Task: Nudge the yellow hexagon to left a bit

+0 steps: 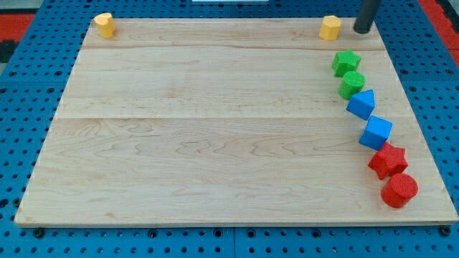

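— Yellow hexagon (330,28): where is it?
— Top right of your board (215,143). My tip (361,30) stands just to its right, not touching. The nudge left looks not yet made.

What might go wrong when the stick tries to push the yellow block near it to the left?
My tip sits to the view's right of the yellow hexagon, with a gap between them. The hexagon is at the board's top edge, so an off-centre push might send it off the board. Swinging too low might bump the green star.
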`<state>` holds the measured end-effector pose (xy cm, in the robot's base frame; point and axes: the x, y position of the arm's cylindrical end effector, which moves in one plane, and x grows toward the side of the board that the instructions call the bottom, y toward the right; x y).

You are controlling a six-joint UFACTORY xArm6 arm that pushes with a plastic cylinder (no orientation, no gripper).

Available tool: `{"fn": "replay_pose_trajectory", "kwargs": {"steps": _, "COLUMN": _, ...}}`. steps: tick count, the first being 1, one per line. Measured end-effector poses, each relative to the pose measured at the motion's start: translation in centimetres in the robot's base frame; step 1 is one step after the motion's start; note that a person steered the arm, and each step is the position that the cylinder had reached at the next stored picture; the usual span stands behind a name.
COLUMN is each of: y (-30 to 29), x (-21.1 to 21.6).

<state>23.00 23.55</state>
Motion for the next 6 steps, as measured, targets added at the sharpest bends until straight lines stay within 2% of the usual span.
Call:
{"fn": "replay_pose_trajectory", "kwargs": {"steps": 2, "y": -5.2, "x": -3.2}}
{"fn": "replay_pose_trajectory", "kwargs": {"steps": 4, "y": -11.1, "x": -3.5}}
{"fn": "replay_pose_trajectory", "kwargs": {"steps": 5, "y": -12.6, "x": -3.5}}
{"fn": "replay_pose_trajectory", "kwargs": {"steps": 6, "y": -9.1, "x": -3.5}}
